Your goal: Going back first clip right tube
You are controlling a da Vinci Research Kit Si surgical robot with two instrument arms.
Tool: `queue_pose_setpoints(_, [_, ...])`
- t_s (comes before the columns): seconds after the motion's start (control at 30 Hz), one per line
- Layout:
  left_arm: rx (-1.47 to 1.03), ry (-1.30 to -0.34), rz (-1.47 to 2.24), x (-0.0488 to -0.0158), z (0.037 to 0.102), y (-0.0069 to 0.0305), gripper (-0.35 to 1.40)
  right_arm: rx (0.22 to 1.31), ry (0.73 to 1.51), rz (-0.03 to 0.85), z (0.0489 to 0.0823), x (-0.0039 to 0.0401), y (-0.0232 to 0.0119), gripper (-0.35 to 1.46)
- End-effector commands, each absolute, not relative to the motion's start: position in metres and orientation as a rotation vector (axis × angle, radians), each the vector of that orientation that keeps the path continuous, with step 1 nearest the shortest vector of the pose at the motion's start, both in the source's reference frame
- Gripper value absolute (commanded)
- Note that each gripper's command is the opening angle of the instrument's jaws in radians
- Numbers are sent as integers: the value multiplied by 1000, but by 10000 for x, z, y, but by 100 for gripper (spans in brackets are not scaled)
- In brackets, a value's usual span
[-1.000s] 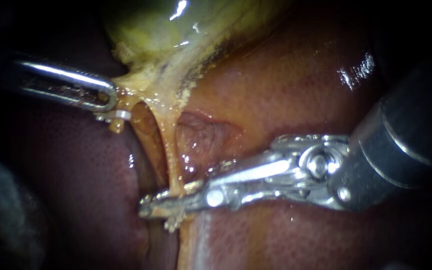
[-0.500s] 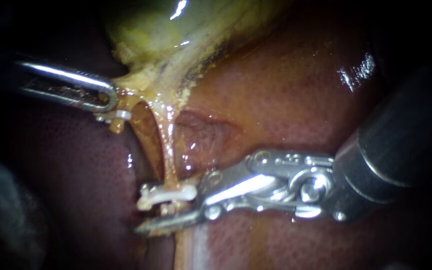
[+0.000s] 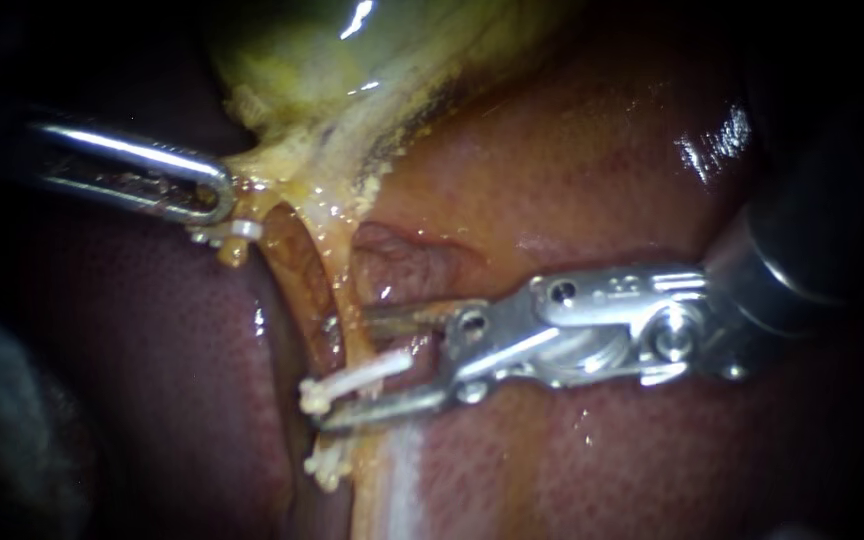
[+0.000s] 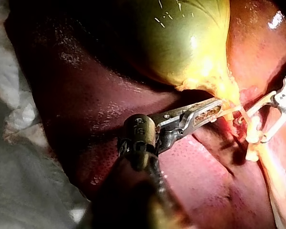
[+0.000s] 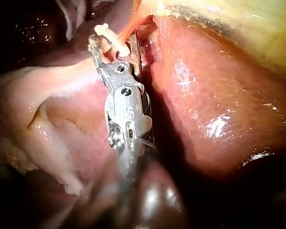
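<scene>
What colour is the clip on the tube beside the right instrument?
The clip is white, slightly cream; the endoscope view shows it best.

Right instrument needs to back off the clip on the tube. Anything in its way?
Nothing visible. The right instrument has open jaws around the clip, which sits across the tube between them; behind them lies only bare liver. The clip's end sits close to the lower jaw.

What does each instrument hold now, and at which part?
Left instrument: the yellowish tissue just under the gallbladder. Right instrument: nothing; its open jaws stand around the clip on the tube.
</scene>
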State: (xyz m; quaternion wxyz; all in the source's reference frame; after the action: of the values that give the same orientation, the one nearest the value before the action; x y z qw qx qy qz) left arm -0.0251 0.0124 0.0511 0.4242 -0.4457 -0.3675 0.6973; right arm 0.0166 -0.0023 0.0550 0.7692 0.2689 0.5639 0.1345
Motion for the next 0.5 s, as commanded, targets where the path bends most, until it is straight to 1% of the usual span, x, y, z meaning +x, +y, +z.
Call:
queue_pose_setpoints(0.03, [-1116,-920,1745,-251,511,124,-35,575,1227,289,545,160,-20,50])
queue_pose_setpoints(0.2, [-1116,-921,1745,-250,512,125,-35,517,1244,276,529,124,-9,50])
queue_pose_setpoints(0.5, [-1117,-922,1745,-249,512,125,-35,447,1259,237,519,69,3,50])
